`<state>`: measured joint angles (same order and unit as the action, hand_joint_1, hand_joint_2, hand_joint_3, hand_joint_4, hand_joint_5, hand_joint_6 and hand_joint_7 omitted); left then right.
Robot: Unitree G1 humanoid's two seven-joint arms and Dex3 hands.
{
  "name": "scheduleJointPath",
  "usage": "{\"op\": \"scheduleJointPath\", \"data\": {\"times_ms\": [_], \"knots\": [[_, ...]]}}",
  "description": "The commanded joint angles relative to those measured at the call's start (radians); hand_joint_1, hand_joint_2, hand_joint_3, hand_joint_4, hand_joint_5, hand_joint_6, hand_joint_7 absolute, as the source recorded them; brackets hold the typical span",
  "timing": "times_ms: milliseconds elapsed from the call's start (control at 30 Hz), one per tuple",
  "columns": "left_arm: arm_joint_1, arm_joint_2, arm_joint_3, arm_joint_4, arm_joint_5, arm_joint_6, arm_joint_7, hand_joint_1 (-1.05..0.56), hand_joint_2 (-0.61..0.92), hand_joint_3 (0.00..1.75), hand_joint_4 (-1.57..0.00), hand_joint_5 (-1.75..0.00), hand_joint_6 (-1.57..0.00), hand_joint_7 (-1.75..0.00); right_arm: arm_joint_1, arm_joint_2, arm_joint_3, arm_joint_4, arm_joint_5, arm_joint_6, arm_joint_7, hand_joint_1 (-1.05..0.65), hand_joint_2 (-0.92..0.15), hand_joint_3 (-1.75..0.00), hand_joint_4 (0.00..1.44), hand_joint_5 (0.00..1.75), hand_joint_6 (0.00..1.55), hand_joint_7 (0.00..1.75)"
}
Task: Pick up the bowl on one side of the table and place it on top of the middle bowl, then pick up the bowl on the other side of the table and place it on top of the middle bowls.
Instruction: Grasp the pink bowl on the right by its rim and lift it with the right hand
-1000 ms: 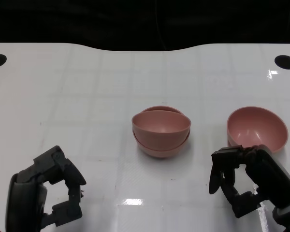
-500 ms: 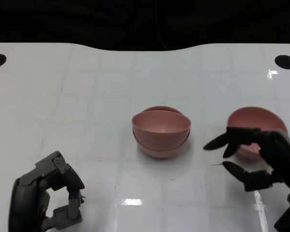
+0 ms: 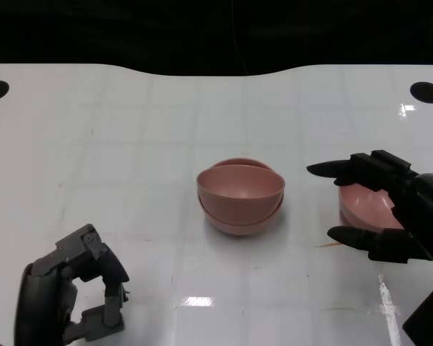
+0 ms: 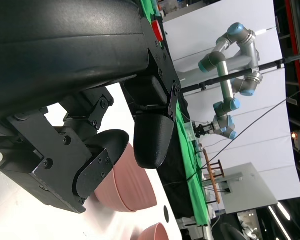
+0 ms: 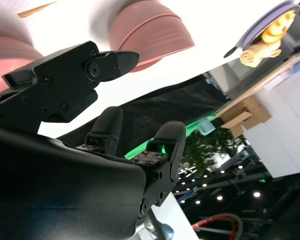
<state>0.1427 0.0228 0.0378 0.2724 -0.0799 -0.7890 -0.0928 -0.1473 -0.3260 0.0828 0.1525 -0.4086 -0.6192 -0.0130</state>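
1. Reaching over the side bowl, the right robot hand has its fingers spread wide and holds nothing; a fingertip catching the rim could tip the bowl or push it along the worktop.
2. The side bowl sits to the right of the middle stack, apart from it. If the fingers close on only one part of the rim, the smooth, rounded bowl may slip out as it is lifted.
3. The middle stack's upper bowl looks slightly askew in the lower one. Setting a third bowl down off-centre could leave it tilted or let it slide off.
4. The left robot hand rests near the front edge with fingers curled in on nothing, well apart from the bowls, so it poses little risk.
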Motion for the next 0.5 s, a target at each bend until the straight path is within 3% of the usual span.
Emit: {"op": "scheduleJointPath", "data": {"times_ms": [33, 267, 500], "knots": [[0.005, 0.010, 0.013, 0.009, -0.012, -0.003, -0.011, -0.04, 0.37, 1.49, -0.94, -1.75, -0.85, -1.58, 0.021, -0.021, -0.018, -0.050, -0.008, 0.031, 0.001, -0.29, -0.73, -0.07, 0.08, 1.07, 0.17, 0.60], [0.012, 0.010, 0.017, 0.002, -0.019, 0.005, -0.016, -0.05, 0.36, 1.50, -0.94, -1.75, -0.85, -1.59, 0.040, -0.020, -0.023, -0.110, -0.039, 0.095, -0.010, -0.33, -0.74, -0.02, 0.00, 1.07, 0.10, 0.60], [0.008, 0.010, 0.024, 0.017, -0.006, -0.013, -0.021, -0.04, 0.35, 1.54, -0.94, -1.75, -0.84, -1.58, 0.059, -0.021, -0.032, -0.193, -0.144, 0.208, -0.038, -0.37, -0.75, -0.02, 0.00, 1.05, 0.06, 0.61]]}}
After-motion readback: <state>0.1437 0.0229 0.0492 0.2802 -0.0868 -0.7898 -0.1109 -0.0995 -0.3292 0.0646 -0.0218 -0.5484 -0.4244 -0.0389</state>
